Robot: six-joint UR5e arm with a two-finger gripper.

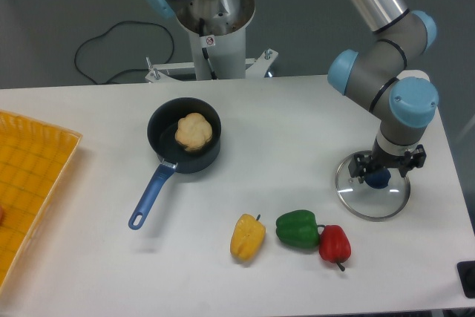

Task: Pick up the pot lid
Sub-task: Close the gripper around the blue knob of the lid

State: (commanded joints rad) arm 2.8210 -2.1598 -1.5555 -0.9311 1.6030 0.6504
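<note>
One broad white table [178, 272] bears the round clear lid with a thin rim [360, 200], towards its right side in the view, near the shiny red pepper [335, 245]. Above the lid, the two-finger gripper [386, 164] is released, its fingers spread; contact I cannot tell. The lid looks like glass: probably moderately heavy, stiff, slick and breakable if dropped. Best hold is the small dark-blue rounded knob [377, 179], squeezed centrally from opposite sides and lifted level. No brand, label or writing is legible.

Apparently a robotics lab — robot arm [414, 98] over a white table [89, 257], black cable [128, 22] behind.
</note>
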